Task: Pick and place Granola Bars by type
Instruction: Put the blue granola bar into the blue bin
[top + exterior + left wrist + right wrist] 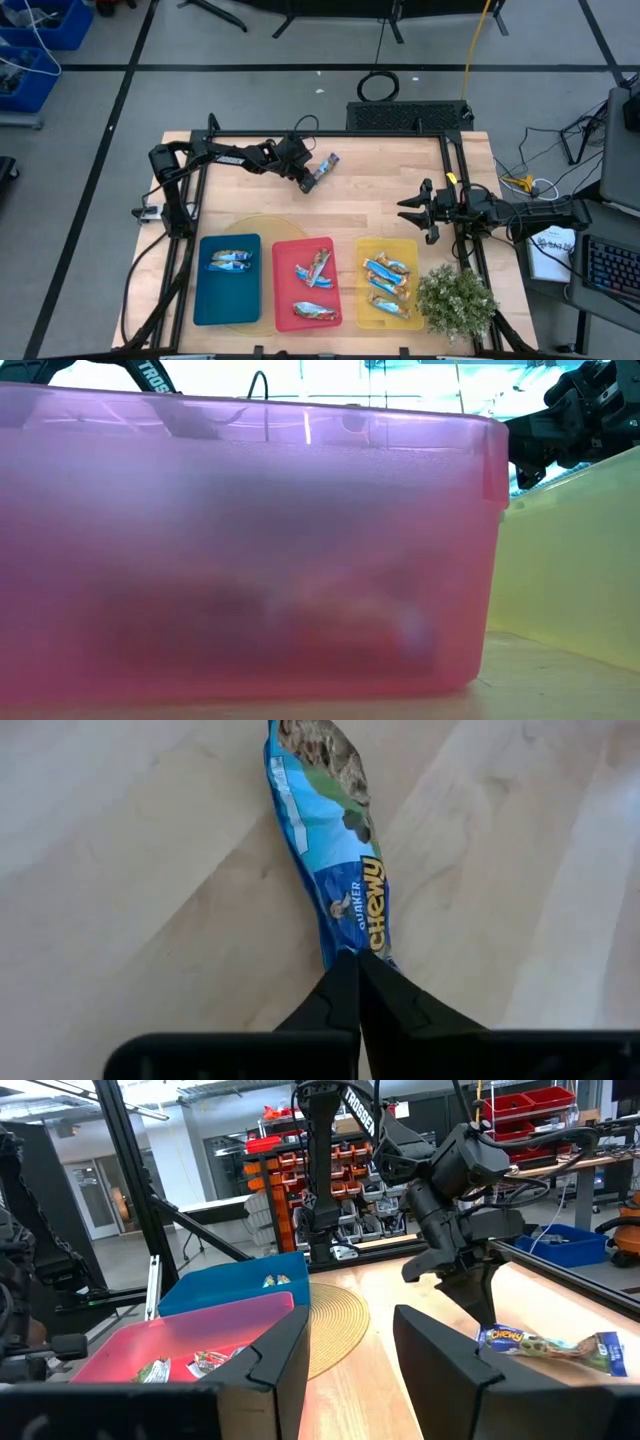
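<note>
Three trays line the near edge of the table (390,180): a blue tray (227,300) on the left with two bars (229,258), a red tray (290,285) in the middle with three bars (314,268), and a yellow tray (411,254) on the right with what look like three or four bars (387,268), overlapped too closely to count for certain. One small green plant (455,300) stands just beside the yellow tray. Farther back, a round woven mat (262,225) shows partly behind the blue and red trays. On the right side, the right gripper (415,211) points toward the table's middle with its fingers spread and nothing between them. At the far left, the left arm reaches across the back of the table, and the left gripper (358,963) has its fingers pressed together on one end of a loose bar (335,840), which lies on the wood apart from all three trays.
</note>
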